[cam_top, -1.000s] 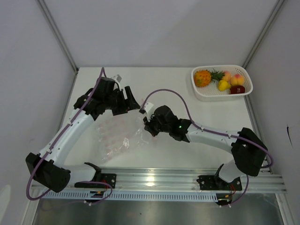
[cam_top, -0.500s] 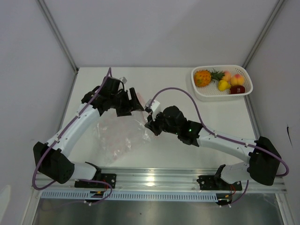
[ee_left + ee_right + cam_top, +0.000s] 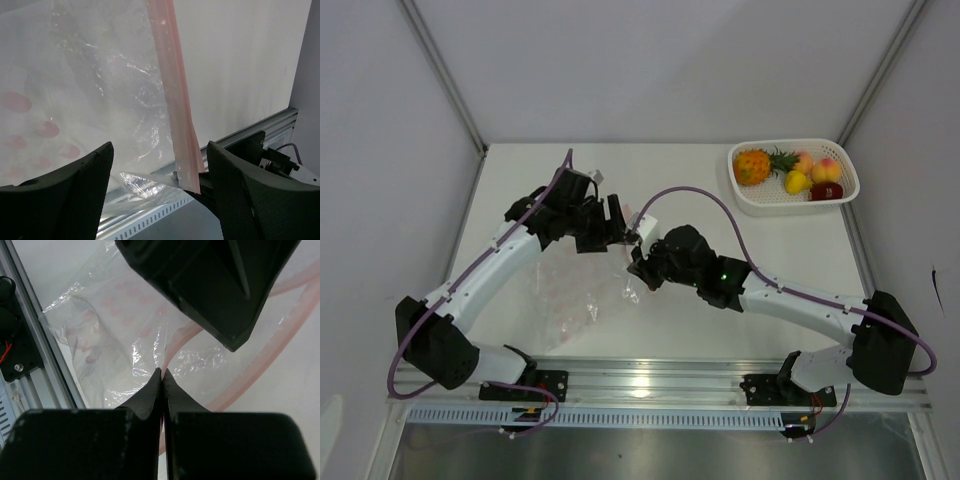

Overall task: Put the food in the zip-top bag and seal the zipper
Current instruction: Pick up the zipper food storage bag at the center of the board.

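White table [image 3: 790, 230], zip-top bag [image 3: 570, 295] seemingly pinched in closed right jaws, zipper [image 3: 177, 100] between wide left jaws.

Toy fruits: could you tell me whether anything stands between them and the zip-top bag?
No loose object does; only the right end effector, shut on the zip-top bag, and its purple cable cross that path.
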Controlling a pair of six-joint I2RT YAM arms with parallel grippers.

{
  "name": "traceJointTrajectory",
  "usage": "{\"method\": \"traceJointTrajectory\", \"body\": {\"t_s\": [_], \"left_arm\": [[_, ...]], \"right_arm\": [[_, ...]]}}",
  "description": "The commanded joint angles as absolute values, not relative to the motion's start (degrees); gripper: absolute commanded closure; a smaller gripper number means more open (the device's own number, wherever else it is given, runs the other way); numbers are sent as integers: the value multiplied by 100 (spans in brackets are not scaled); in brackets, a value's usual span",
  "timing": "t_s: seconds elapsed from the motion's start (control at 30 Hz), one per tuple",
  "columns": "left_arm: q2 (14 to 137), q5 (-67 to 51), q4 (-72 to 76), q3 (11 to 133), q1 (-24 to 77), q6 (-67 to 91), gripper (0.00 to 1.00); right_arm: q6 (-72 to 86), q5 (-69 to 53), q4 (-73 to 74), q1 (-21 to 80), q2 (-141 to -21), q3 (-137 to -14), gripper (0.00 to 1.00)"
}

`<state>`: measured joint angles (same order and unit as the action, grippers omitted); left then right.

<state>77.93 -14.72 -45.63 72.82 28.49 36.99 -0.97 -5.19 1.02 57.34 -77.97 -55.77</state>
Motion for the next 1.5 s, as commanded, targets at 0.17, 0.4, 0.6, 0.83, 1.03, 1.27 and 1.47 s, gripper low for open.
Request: {"method": "traceJointTrajectory", "body": {"t_s": [0.17, 0.4, 0.6, 0.83, 1.03, 1.27, 1.47], "left_arm": [[7980, -1064, -4562, 7295, 2971, 3507, 34], [8077, -1256, -4360, 7286, 2971, 3445, 89], [7946, -1546, -4123, 7067, 2971, 3393, 99], [7419, -1889, -3534, 6601, 2971, 3243, 99], [7005, -2320, -3322, 6381, 2971, 3138, 100], [6583, -2549, -3024, 6232, 2971, 3199, 99], [6644, -2566, -2944, 6319, 2971, 3269, 99]], "right_arm": [[-229, -273, 211, 5915, -7708, -5941, 100], [-71, -1, 369, 6047, -7646, -5968, 94], [719, 246, 703, 5828, -7586, -6012, 58], [1598, 509, 1238, 5327, -7041, -6055, 13], [2057, -324, 1810, 4175, -6934, -6310, 0], [2329, -956, 1742, 4087, -7295, -6337, 1], [2689, -1678, 1258, 4122, -7426, -6135, 1]]}}
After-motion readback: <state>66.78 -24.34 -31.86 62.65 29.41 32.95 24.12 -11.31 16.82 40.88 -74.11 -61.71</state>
